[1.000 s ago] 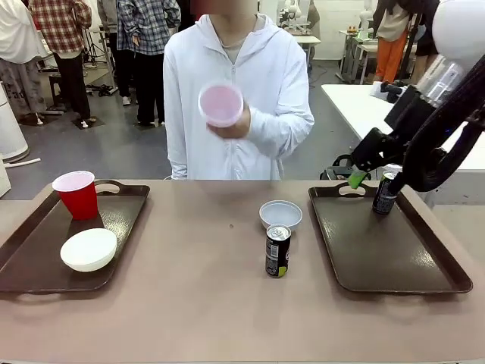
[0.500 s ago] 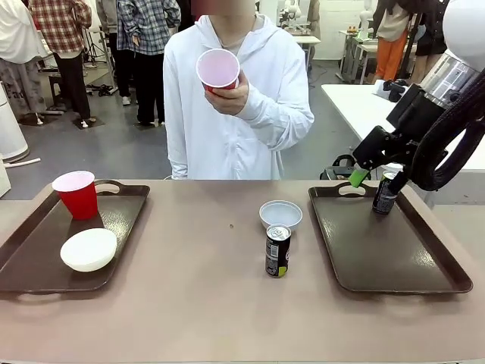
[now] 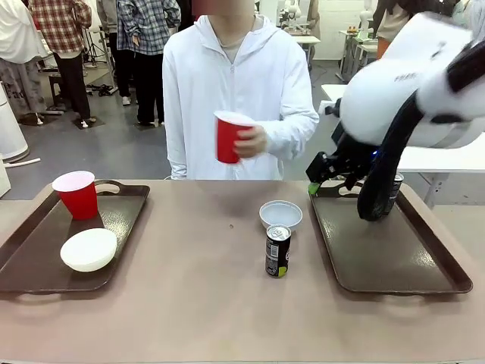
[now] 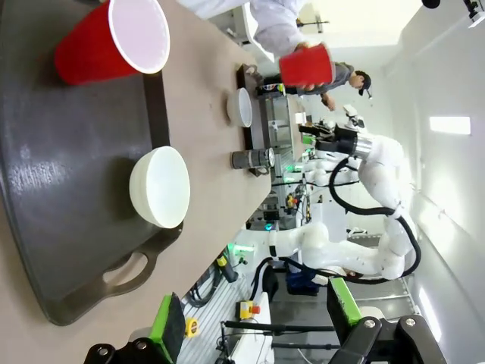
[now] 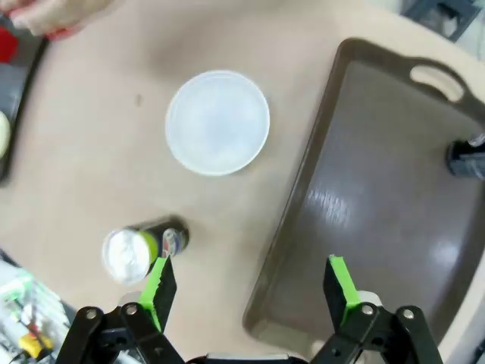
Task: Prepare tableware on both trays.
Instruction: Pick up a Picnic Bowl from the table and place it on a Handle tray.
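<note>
Listing from the robot's left: one large dark brown rectangular plastic left tray (image 3: 30,258) with raised rim and cut-out handles, carrying an upright red plastic cup (image 3: 76,195) with a white inside at its far end and a white bowl (image 3: 89,249) nearer the robot.

On the table (image 3: 197,303) between the trays: one pale grey-blue bowl (image 3: 280,214), and one small dark drink can (image 3: 277,250) standing upright just in front of it, not touching.

At the robot's right: a matching dark brown right tray (image 3: 394,258), holding a second dark can (image 3: 395,184) at its far end, partly hidden behind the right arm (image 3: 402,98).

Off the table: a second red cup (image 3: 227,138), gripped upright in the person's hand (image 3: 252,142) at chest height.

Entry for the right gripper (image 5: 250,282): fingers spread wide, empty, hanging above the inner rim of the right tray.

Entry for the left gripper (image 4: 256,311): fingers spread wide, empty, held back from the left tray's handle end.
</note>
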Available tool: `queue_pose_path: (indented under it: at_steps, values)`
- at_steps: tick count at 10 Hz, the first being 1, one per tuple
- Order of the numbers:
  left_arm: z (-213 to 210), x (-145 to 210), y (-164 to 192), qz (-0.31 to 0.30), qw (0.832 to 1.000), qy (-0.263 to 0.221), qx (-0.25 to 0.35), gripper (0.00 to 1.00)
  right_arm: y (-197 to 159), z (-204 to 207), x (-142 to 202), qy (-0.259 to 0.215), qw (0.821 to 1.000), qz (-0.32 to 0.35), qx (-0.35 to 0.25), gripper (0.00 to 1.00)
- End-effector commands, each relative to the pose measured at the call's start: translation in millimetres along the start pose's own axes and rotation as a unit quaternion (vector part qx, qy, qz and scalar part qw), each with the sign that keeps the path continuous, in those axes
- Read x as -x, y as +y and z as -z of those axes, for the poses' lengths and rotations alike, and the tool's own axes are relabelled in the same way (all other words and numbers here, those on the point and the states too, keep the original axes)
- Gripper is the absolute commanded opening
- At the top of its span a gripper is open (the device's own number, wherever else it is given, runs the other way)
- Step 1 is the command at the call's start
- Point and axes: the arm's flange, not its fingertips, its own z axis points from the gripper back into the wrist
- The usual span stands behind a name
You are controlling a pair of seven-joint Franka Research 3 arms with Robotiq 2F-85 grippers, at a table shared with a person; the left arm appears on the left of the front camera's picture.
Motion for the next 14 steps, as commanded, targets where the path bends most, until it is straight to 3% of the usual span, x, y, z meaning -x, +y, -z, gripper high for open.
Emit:
queue_pose_path:
  at_steps: [1,2,3,4,5,7,14]
  values:
    - [-1.2,0.6,-1.6,0.002,1.000,-0.005,0.009,1.00,-2.0,34.8,-13.6,-0.011,0.999,0.002,0.039,1.00]
    - [-1.2,0.6,-1.6,0.002,1.000,-0.005,0.009,1.00,0.3,36.8,-14.1,-0.001,1.000,0.012,0.017,1.00]
    - [-1.2,0.6,-1.6,0.002,1.000,-0.005,0.009,1.00,4.4,16.3,6.4,0.050,0.998,0.040,0.014,1.00]
    - [-1.2,0.6,-1.6,0.002,1.000,-0.005,0.009,1.00,11.8,-61.0,74.3,0.126,0.992,0.012,0.016,1.00]
    - [-1.2,0.6,-1.6,0.002,1.000,-0.005,0.009,1.00,4.0,-94.5,100.4,0.125,0.991,0.025,0.029,1.00]
    - [-1.2,0.6,-1.6,0.002,1.000,-0.005,0.009,1.00,-18.0,-98.7,105.8,0.138,0.989,0.052,0.023,1.00]
    - [-1.2,0.6,-1.6,0.002,1.000,-0.005,0.009,1.00,-19.0,-77.0,93.8,0.136,0.989,0.057,-0.001,1.00]
